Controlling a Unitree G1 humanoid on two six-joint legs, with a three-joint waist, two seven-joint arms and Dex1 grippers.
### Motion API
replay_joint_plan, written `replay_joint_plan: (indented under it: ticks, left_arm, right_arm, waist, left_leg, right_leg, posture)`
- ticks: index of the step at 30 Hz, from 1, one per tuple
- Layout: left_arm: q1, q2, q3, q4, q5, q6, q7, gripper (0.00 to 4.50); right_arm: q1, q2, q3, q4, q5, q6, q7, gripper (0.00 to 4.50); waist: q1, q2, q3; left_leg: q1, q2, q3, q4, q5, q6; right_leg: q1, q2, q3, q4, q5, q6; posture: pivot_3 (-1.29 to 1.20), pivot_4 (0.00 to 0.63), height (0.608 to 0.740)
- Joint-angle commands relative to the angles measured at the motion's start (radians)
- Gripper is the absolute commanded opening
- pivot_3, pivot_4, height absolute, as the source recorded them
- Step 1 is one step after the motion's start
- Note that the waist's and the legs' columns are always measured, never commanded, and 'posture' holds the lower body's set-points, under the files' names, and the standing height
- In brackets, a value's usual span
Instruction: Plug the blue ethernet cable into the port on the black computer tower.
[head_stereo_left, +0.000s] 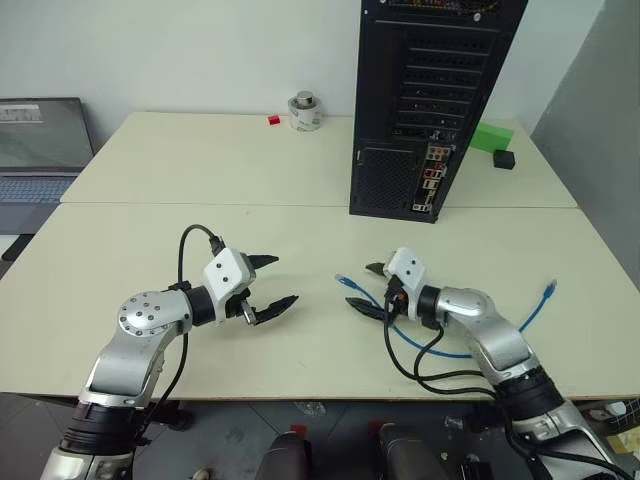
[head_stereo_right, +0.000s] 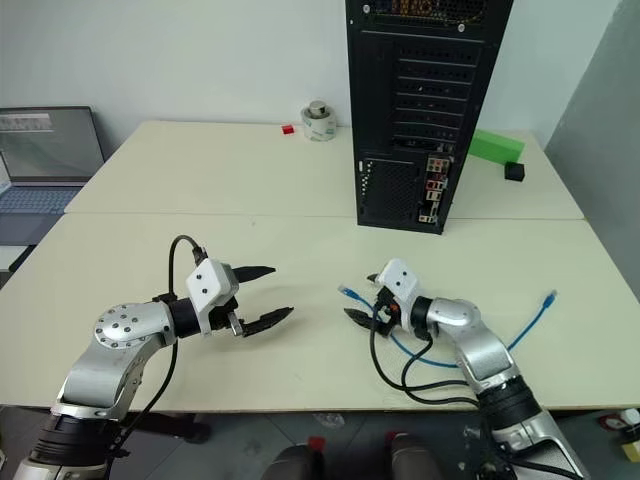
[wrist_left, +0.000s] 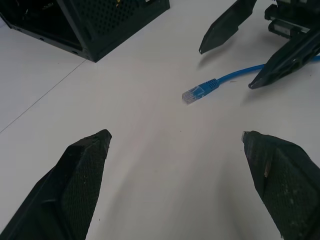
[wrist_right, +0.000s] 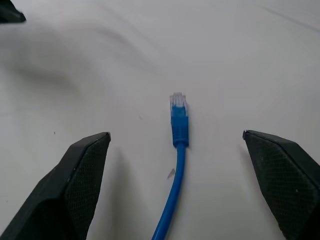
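The blue ethernet cable (head_stereo_left: 470, 354) lies on the cream table, curving under my right arm. One clear plug (wrist_right: 178, 105) points away from my right gripper (wrist_right: 176, 135), which is open low over the table with the plug between its fingers, untouched. The cable's other plug (head_stereo_left: 549, 290) rests at the right. My left gripper (head_stereo_left: 285, 280) is open and empty, facing the near plug (wrist_left: 192, 94) from the left. The black computer tower (head_stereo_left: 430, 100) stands at the back, its rear face toward me. The port is too small to pick out in its strip of coloured connectors (head_stereo_left: 432, 180).
A grey laptop (head_stereo_left: 40, 150) sits at the far left. Behind are a tape roll (head_stereo_left: 305, 111), a small red piece (head_stereo_left: 273, 120), a green block (head_stereo_left: 490, 135) and a black cube (head_stereo_left: 504, 159). Black arm cables (head_stereo_left: 430, 372) loop on the table by my right arm.
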Motion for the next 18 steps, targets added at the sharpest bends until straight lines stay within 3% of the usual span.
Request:
replay_joint_plan:
  ticks: [1,5,18]
  left_arm:
    - [0.0,0.0,0.004,-0.034,-0.003,-0.009,0.013,4.47]
    - [-0.008,-0.005,-0.007,-0.026,0.0,-0.006,0.014,4.5]
    - [-0.042,-0.016,-0.031,0.003,0.005,-0.009,0.016,4.5]
  right_arm:
    - [-0.01,0.018,0.0,0.001,-0.02,-0.02,-0.004,4.5]
    - [-0.006,0.032,0.005,0.013,-0.057,-0.006,-0.027,3.84]
    - [-0.007,0.029,0.018,0.019,-0.139,-0.04,-0.04,0.73]
  waist:
    - [0.0,0.0,0.0]
    - [-0.001,0.0,0.0]
    - [-0.001,0.0,0.0]
  left_leg:
    - [0.0,0.0,0.0,0.0,0.0,0.0]
    - [0.0,0.0,0.0,0.0,0.0,0.0]
    - [0.0,0.0,0.0,0.0,0.0,0.0]
  right_leg:
    - [0.0,0.0,0.0,0.0,0.0,0.0]
    - [0.0,0.0,0.0,0.0,0.0,0.0]
    - [0.0,0.0,0.0,0.0,0.0,0.0]
  posture:
    - [0.0,0.15,0.74]
    - [0.0,0.15,0.74]
    - [0.0,0.15,0.74]
